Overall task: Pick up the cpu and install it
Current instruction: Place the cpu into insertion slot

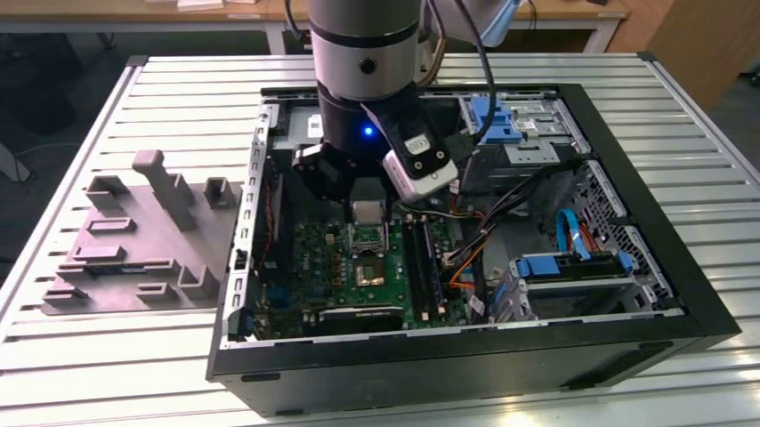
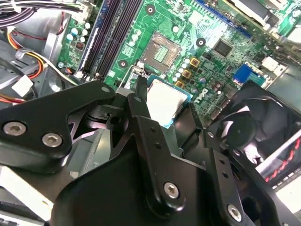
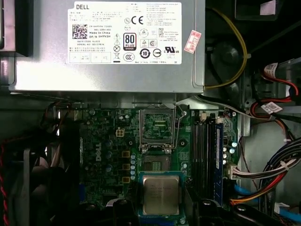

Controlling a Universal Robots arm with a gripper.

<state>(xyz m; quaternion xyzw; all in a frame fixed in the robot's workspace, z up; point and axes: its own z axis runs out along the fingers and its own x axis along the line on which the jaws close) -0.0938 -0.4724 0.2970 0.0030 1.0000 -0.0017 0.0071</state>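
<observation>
The cpu [image 1: 368, 212], a small flat square chip with a pale silver top, hangs just under my gripper [image 1: 369, 206] inside the open computer case. In both wrist views the cpu [image 2: 164, 101] [image 3: 161, 194] sits between the two black fingers [image 2: 141, 122] of the gripper [image 3: 162, 207], which is shut on its edges. The open socket [image 3: 157, 165] on the green motherboard [image 1: 320, 267] lies a short way ahead of the chip, with its metal load plate [image 3: 158, 126] folded back. In the second wrist view the socket [image 2: 162, 51] lies beyond the chip.
A large grey metal box with a white label [image 3: 108, 47] borders the board. Black memory slots [image 3: 207, 146], a black fan [image 2: 256, 122] and bundled cables [image 1: 499, 240] surround the socket. A grey plastic block with posts [image 1: 142, 240] stands on the slatted table at the exterior view's left.
</observation>
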